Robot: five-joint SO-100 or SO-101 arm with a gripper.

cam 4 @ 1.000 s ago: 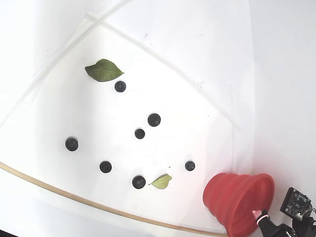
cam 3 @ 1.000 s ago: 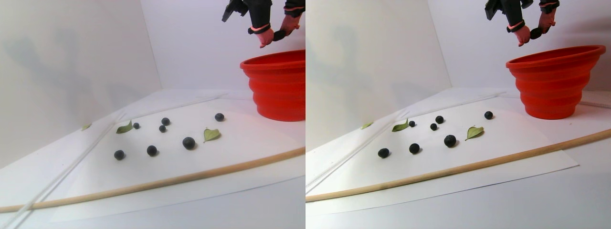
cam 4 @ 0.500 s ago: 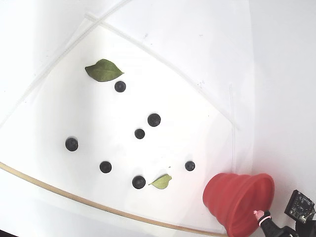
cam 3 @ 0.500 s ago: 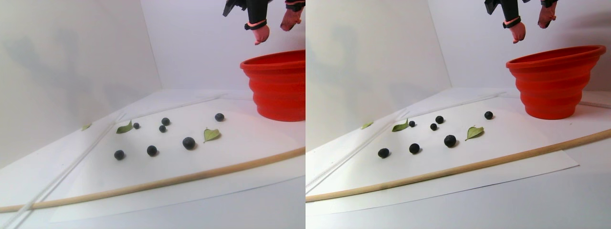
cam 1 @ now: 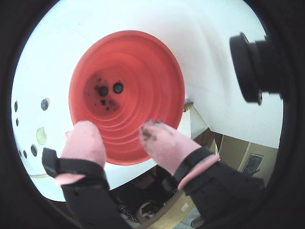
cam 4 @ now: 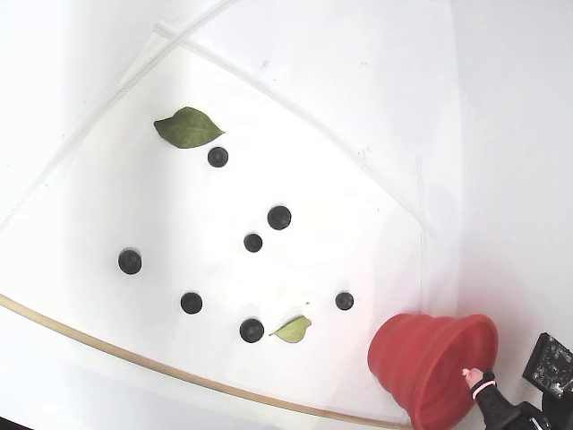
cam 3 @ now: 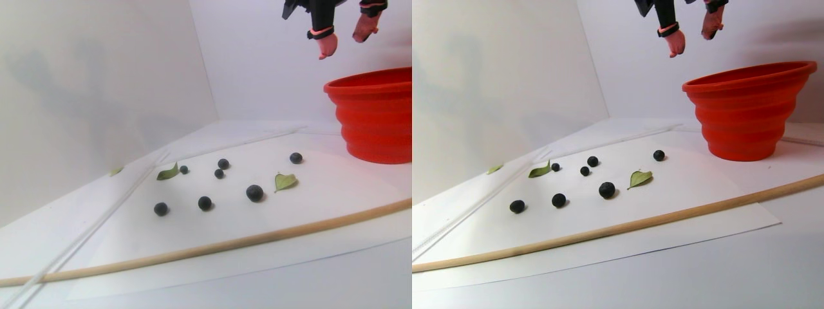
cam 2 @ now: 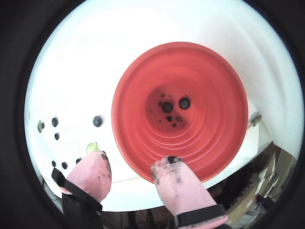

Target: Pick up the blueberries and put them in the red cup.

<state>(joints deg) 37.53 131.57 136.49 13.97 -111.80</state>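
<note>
Above the red cup (cam 2: 181,112), the end effector (cam 2: 131,171) hangs wide and empty; next, swing toward the nearest of the blueberries (cam 4: 345,301), clearing the rim.

No readable text, labels or numbers.

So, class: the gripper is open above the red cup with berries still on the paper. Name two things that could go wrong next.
1. Heading back down, the gripper might clip the red cup's rim and tip it.
2. One blueberry lies right beside a leaf, so the leaf may get pinched along with it.
</note>
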